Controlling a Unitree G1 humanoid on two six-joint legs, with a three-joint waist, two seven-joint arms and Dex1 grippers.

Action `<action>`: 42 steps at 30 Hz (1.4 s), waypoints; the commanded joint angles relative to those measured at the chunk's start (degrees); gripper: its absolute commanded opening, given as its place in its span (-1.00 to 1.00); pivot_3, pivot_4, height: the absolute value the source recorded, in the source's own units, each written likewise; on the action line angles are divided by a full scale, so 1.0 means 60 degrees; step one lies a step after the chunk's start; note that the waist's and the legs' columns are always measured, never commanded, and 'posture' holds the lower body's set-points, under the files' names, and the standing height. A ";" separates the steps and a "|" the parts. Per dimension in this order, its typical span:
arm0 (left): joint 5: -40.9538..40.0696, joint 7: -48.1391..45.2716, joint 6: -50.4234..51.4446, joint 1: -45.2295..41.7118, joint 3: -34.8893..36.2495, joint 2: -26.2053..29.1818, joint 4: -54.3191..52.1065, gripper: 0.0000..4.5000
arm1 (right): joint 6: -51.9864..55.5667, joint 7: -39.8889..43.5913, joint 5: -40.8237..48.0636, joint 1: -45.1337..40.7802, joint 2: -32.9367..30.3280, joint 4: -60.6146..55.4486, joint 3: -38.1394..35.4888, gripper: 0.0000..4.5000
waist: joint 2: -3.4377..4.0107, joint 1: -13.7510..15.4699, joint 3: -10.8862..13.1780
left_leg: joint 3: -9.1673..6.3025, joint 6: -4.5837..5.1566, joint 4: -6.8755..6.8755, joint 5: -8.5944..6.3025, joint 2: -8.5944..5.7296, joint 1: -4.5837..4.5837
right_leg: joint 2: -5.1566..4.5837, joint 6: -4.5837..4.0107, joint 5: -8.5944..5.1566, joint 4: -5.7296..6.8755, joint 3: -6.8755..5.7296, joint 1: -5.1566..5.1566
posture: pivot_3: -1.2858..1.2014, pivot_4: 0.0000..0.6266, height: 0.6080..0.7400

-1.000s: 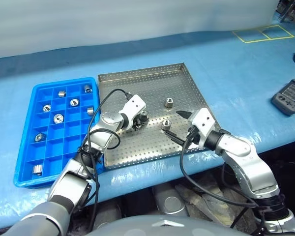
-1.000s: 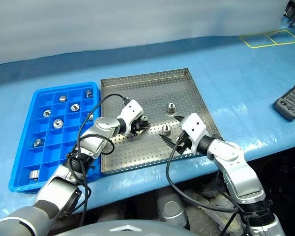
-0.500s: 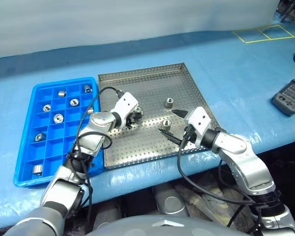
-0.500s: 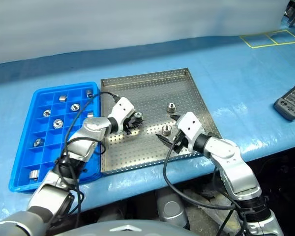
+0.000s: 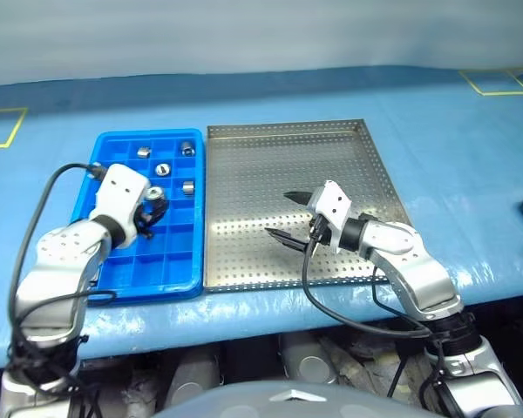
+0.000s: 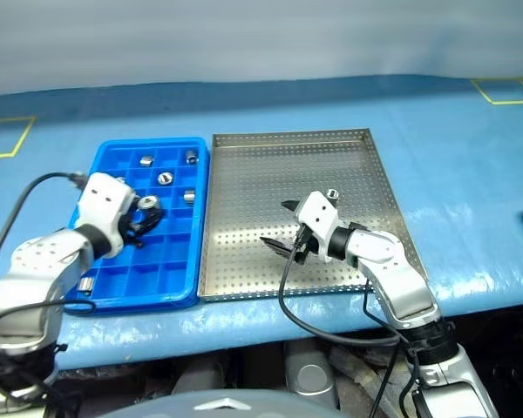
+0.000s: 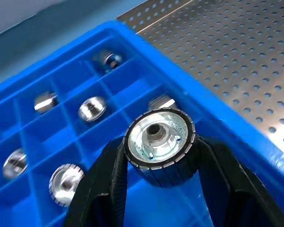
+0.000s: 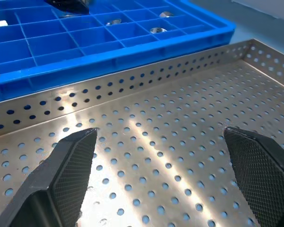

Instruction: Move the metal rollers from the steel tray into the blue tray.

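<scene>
Left gripper is over the blue tray, arm bent, fingers clamped on a roller held above the compartments. Other rollers sit in far cells. Right gripper hovers low over the steel tray, fingers spread wide, holding nothing.

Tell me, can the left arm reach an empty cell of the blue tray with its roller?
Probably yes. The left pincer, shut on a roller, hangs over the blue tray. Empty cells lie right beside it, and nothing stands in between.
</scene>
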 commanded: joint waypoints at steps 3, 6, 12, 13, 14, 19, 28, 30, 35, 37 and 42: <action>-0.0201 0.0337 0.0568 0.1177 0.0957 -0.0183 -0.1478 -0.17 | -0.0377 0.0273 -0.0073 -0.0355 0.0106 0.0091 0.0139 1.00 | -0.0002 0.0541 0.0000 | -0.0006 -0.0004 0.0001 0.0000 -0.0003 -0.0008 | -0.0007 -0.0005 -0.0001 -0.0002 -0.0009 -0.0003 | 0.00 -0.52 1.00; -0.0225 0.0546 0.0520 0.1429 0.0995 -0.0319 -0.1377 -0.17 | -0.0416 0.0352 -0.0066 -0.0415 0.0090 0.0140 0.0133 1.00 | -0.0004 0.0832 -0.0001 | -0.0019 -0.0007 0.0005 0.0002 -0.0004 -0.0006 | -0.0009 -0.0009 -0.0003 -0.0005 -0.0027 0.0010 | 0.01 -0.52 1.00; -0.0215 0.1005 0.0342 0.0994 0.0610 -0.0497 -0.0847 -0.17 | -0.0421 0.0381 -0.0099 -0.0467 0.0098 0.0139 0.0111 1.00 | -0.0005 0.0982 -0.0002 | -0.0032 -0.0029 0.0008 0.0015 -0.0002 0.0003 | -0.0001 -0.0019 0.0001 -0.0002 -0.0045 0.0023 | 0.00 -0.52 1.00; -0.0247 0.1019 0.0318 0.0946 0.0571 -0.0515 -0.0778 -0.17 | -0.0405 0.0368 -0.0092 -0.0445 0.0097 0.0090 0.0093 1.00 | -0.0004 0.0978 -0.0002 | -0.0032 -0.0031 0.0007 0.0017 -0.0001 0.0004 | 0.0001 -0.0021 0.0003 -0.0002 -0.0045 0.0024 | -0.01 -0.52 1.00; -0.0241 0.1056 0.0274 0.0900 0.0511 -0.0517 -0.0662 -0.17 | -0.0386 0.0353 -0.0090 -0.0404 0.0084 0.0022 0.0076 1.00 | -0.0004 0.0969 -0.0002 | -0.0031 -0.0032 0.0007 0.0017 -0.0001 0.0006 | 0.0002 -0.0022 0.0003 -0.0002 -0.0045 0.0025 | -0.01 -0.52 1.00; -0.0188 0.1126 0.0009 0.0679 0.0082 -0.0434 0.0000 -0.17 | -0.0334 0.0257 -0.0093 -0.0166 0.0005 -0.0178 -0.0013 1.00 | -0.0004 0.0910 -0.0002 | -0.0030 -0.0033 0.0002 0.0017 0.0002 0.0006 | 0.0005 -0.0026 0.0001 -0.0003 -0.0044 0.0022 | -0.03 -0.52 1.00; -0.0100 0.1174 -0.0422 0.0668 -0.0386 -0.0179 0.0416 0.56 | -0.0237 0.0136 -0.0080 0.0024 -0.0047 -0.0407 -0.0168 1.00 | -0.0004 0.0745 -0.0002 | -0.0029 -0.0032 0.0003 0.0017 0.0003 0.0005 | 0.0002 -0.0026 0.0001 -0.0003 -0.0042 0.0022 | -0.05 -0.52 1.00; -0.0142 0.1238 -0.0476 0.0601 -0.0331 -0.0260 0.0390 0.86 | -0.0224 0.0126 -0.0084 0.0034 -0.0054 -0.0423 -0.0182 1.00 | -0.0004 0.0727 -0.0002 | -0.0029 -0.0031 0.0003 0.0017 0.0003 0.0007 | 0.0002 -0.0026 0.0001 -0.0002 -0.0042 0.0024 | -0.05 -0.52 1.00; -0.0372 0.1127 -0.0981 0.0427 -0.0160 -0.0357 0.0105 0.99 | -0.0220 0.0061 -0.0091 0.0019 -0.0076 -0.0434 -0.0246 1.00 | -0.0004 0.0712 -0.0002 | -0.0028 -0.0031 0.0004 0.0017 0.0002 0.0009 | 0.0002 -0.0025 0.0001 -0.0002 -0.0043 0.0026 | -0.05 -0.52 1.00; -0.0708 0.0903 -0.1354 0.0174 -0.0248 -0.0528 -0.0085 0.99 | -0.0249 -0.0163 -0.0138 0.0007 -0.0062 -0.0392 -0.0436 1.00 | -0.0005 0.0726 -0.0002 | -0.0028 -0.0031 0.0004 0.0017 0.0003 0.0008 | 0.0002 -0.0026 0.0001 -0.0002 -0.0042 0.0025 | -0.06 -0.52 1.00; -0.1577 0.0053 -0.2487 -0.0668 -0.1327 -0.1066 0.0071 0.99 | -0.0011 -0.1185 -0.0468 -0.0012 -0.0052 -0.0287 -0.1112 1.00 | -0.0006 0.0719 -0.0004 | -0.0024 -0.0030 0.0007 0.0016 -0.0002 0.0008 | -0.0005 -0.0025 0.0003 -0.0007 -0.0042 0.0032 | -0.09 -0.52 1.00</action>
